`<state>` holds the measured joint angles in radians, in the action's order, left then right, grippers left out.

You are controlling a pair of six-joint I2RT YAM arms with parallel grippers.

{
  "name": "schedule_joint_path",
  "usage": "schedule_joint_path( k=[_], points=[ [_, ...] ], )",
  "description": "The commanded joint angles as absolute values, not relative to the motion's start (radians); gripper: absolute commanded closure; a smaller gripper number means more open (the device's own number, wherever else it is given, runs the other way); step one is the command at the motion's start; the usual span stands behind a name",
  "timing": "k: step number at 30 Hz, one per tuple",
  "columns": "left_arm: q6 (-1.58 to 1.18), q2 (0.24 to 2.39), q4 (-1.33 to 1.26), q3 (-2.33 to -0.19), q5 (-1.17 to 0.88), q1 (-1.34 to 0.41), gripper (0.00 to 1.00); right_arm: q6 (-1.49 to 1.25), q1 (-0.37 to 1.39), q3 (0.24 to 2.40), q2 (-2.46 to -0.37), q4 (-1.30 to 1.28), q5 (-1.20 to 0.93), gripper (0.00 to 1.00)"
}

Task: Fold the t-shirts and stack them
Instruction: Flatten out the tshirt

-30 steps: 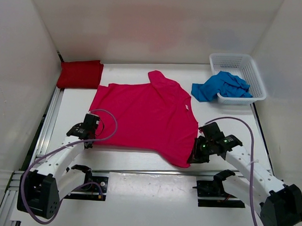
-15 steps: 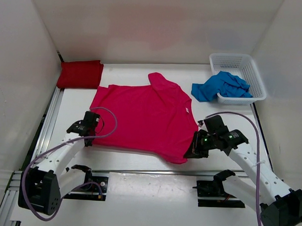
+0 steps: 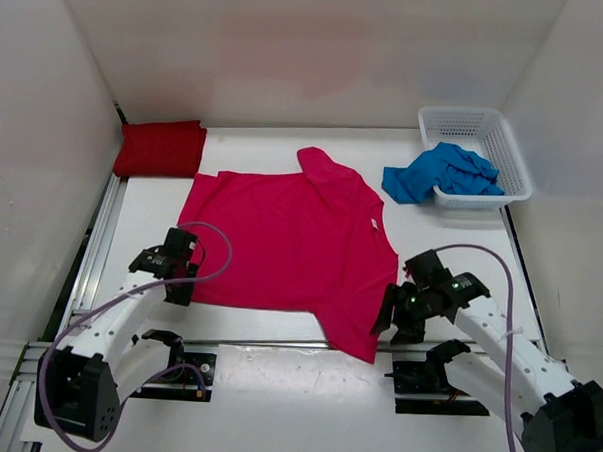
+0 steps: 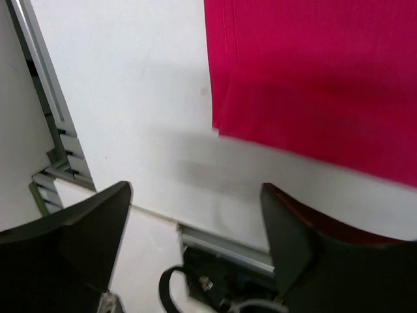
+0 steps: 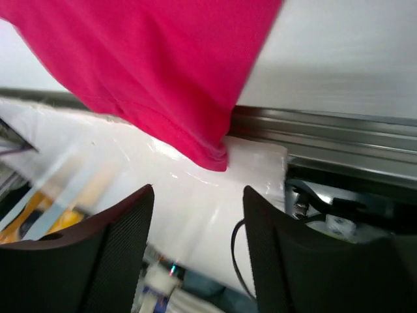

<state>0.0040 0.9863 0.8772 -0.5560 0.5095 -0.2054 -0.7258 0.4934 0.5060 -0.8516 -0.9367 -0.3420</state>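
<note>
Pink shirt flat mid-counter, both claws spread wide and empty.
Pink t-shirt point(image 3: 291, 241) lies centre of the counter point(image 3: 451, 243), hem toward 9 o'clock, its 5 o'clock corner lapping over the front rail. Plain magenta knit, few wrinkles, one sleeve bunched at 12 o'clock. Looks light and limp, so it will sag and drag: pinch both front corners together. Left claw point(image 4: 195, 189) hangs by the 7 o'clock corner, right claw point(image 5: 197, 190) by the 5 o'clock one. Dark red t-shirt point(image 3: 160, 148) sits folded at 10 o'clock. Blue t-shirt point(image 3: 439, 172) spills crumpled from the basket point(image 3: 515, 160) at 2 o'clock.
</note>
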Motion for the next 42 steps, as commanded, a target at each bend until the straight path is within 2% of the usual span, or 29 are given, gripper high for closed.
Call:
schedule_joint_path(
  k=[1,4,5,8,12,17,20,21,22,24,25,27,33,39,40,42],
  points=[
    [0.000,0.907,1.063,-0.577,0.444,-0.201,0.05,-0.709,0.488,0.687,-0.841,-0.988,-0.184,0.38],
    [0.000,0.847,1.103,-0.621,0.431,-0.183,0.00,-0.669,0.488,0.816,-0.924,-0.999,-0.066,0.38],
    [0.000,0.838,1.070,-0.636,0.451,-0.172,0.00,-0.646,0.479,0.839,-0.955,-0.999,0.007,0.36],
    [0.000,0.883,0.905,-0.721,0.451,-0.138,0.00,-0.586,0.434,0.903,-1.104,-0.941,0.052,0.35],
    [0.000,1.078,0.786,-0.873,0.347,-0.069,0.00,-0.485,0.322,0.948,-1.284,-0.816,-0.011,0.36],
    [0.000,1.404,0.715,-1.034,0.315,-0.049,0.08,-0.459,0.189,0.971,-1.526,-0.718,-0.067,0.36],
    [0.000,1.509,0.666,-1.057,0.314,-0.049,0.10,-0.468,0.167,0.971,-1.627,-0.666,-0.133,0.35],
    [0.000,1.560,0.651,-1.057,0.331,-0.049,0.11,-0.468,0.167,0.971,-1.655,-0.655,-0.133,0.39],
    [0.000,1.583,0.632,-1.057,0.368,-0.049,0.11,-0.478,0.167,0.971,-1.664,-0.640,-0.144,0.52],
    [0.000,1.643,0.588,-1.029,0.405,-0.049,0.11,-0.492,0.167,0.945,-1.678,-0.629,-0.153,0.68],
    [0.000,1.661,0.588,-1.016,0.416,-0.049,0.12,-0.503,0.167,0.945,-1.689,-0.629,-0.167,0.88],
    [0.000,1.686,0.578,-0.994,0.416,-0.038,0.12,-0.503,0.144,0.904,-1.689,-0.629,-0.167,1.00],
    [0.000,1.651,0.578,-0.896,0.394,-0.058,0.12,-0.655,-0.020,0.726,-1.484,-0.620,-0.158,1.00],
    [0.000,1.516,0.578,-0.749,0.403,-0.087,0.12,-0.776,-0.063,0.586,-1.231,-0.672,-0.014,1.00],
    [0.000,1.496,0.587,-0.733,0.403,-0.087,0.10,-0.776,-0.063,0.586,-1.207,-0.672,-0.014,0.95],
    [0.000,1.430,0.597,-0.719,0.388,-0.087,0.08,-0.763,-0.063,0.590,-1.181,-0.672,-0.031,0.73]
  ],
)
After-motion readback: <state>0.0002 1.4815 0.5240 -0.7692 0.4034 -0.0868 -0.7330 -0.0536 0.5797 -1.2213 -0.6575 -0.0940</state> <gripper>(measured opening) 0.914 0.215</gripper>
